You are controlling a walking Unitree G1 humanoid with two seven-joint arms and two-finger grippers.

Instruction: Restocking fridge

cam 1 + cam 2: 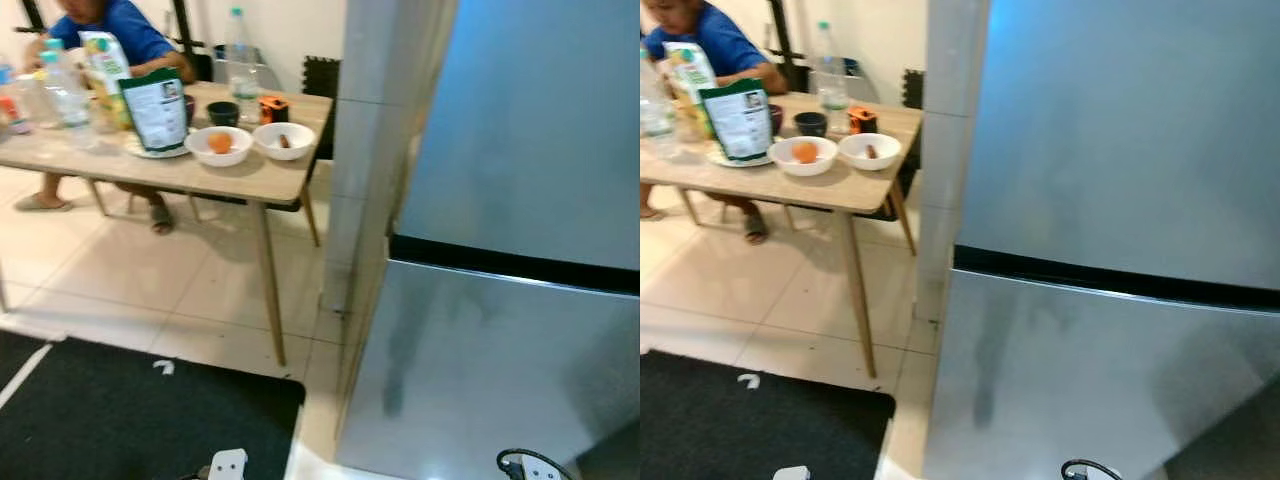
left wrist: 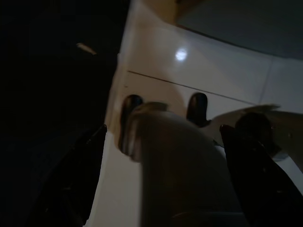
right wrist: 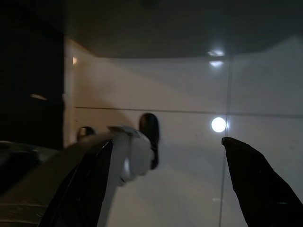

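Observation:
A tall silver fridge (image 1: 520,150) stands close on my right, both doors shut, with a dark seam (image 1: 510,265) between the upper and lower door. On the wooden table (image 1: 270,175) to the left are a white bowl holding an orange (image 1: 219,145), a second white bowl (image 1: 284,140), a green and white bag (image 1: 157,112), a carton (image 1: 105,70) and a water bottle (image 1: 240,65). My left gripper (image 2: 161,189) and right gripper (image 3: 170,189) hang low over the pale floor tiles, both open and holding nothing.
A person in a blue shirt (image 1: 105,25) sits at the table's far side. A tiled pillar (image 1: 365,150) stands between table and fridge. A black mat (image 1: 130,410) covers the floor at my feet, with pale tiles (image 1: 150,280) beyond it.

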